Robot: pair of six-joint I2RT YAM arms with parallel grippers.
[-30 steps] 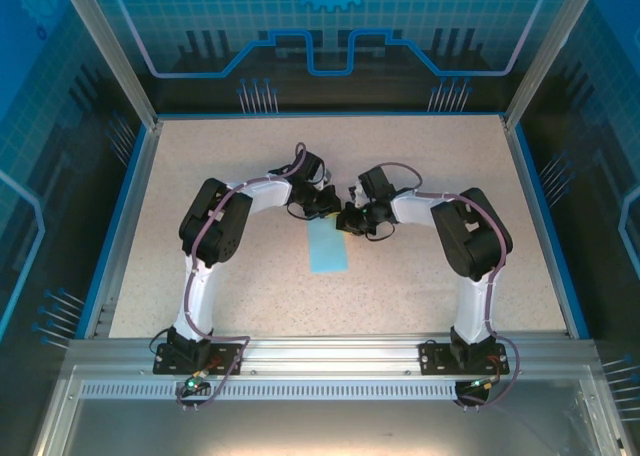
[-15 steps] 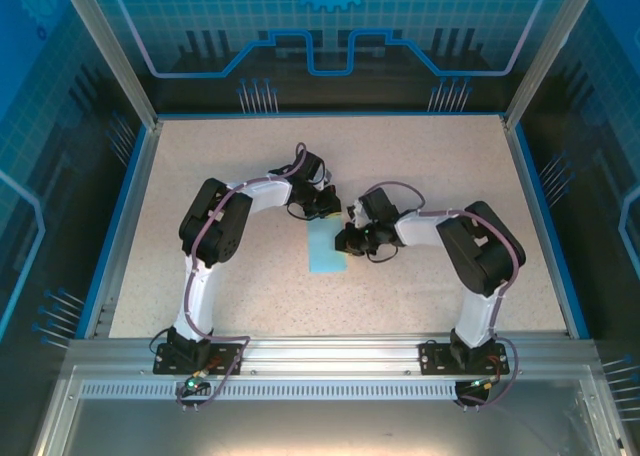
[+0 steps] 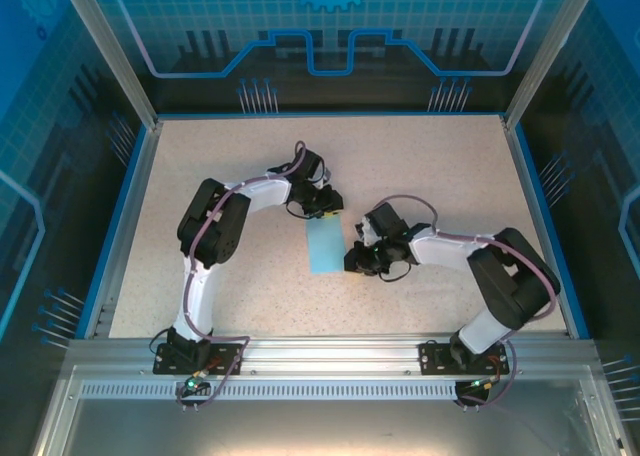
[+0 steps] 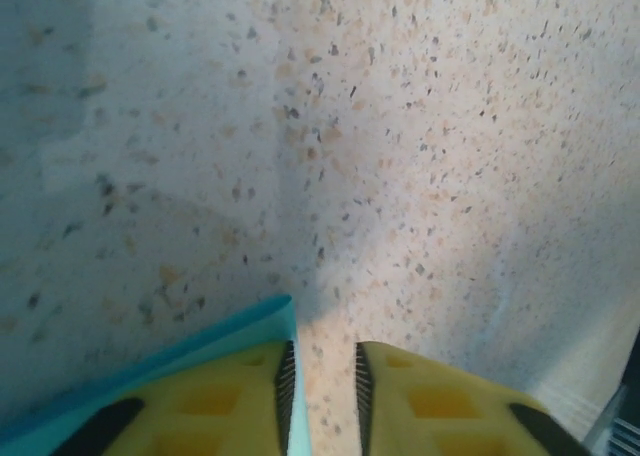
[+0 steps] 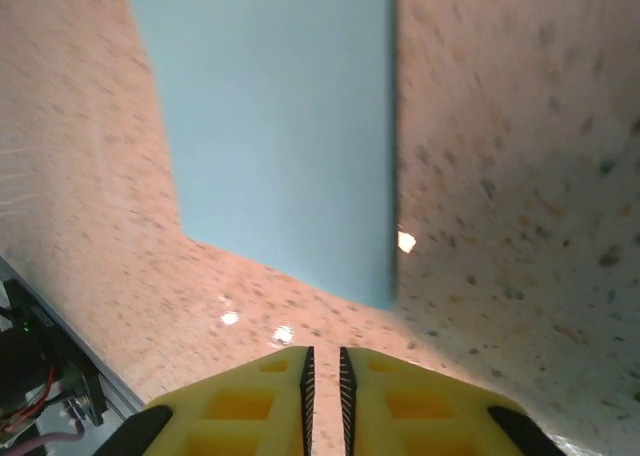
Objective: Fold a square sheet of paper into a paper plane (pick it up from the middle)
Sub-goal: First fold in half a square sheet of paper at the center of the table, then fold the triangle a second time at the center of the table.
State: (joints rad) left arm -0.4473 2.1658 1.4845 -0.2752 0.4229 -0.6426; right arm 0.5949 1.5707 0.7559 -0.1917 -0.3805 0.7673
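Paper sheet (image 3: 326, 248) flat | left pincer (image 3: 334, 212) at far edge, slightly released | right pincer (image 3: 351, 263) beside near-right corner, barely parted, empty

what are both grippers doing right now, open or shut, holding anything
left gripper: jaws slightly open, gripping nothing; the paper sits beside one finger.
right gripper: jaws barely apart, empty; the paper lies just ahead.
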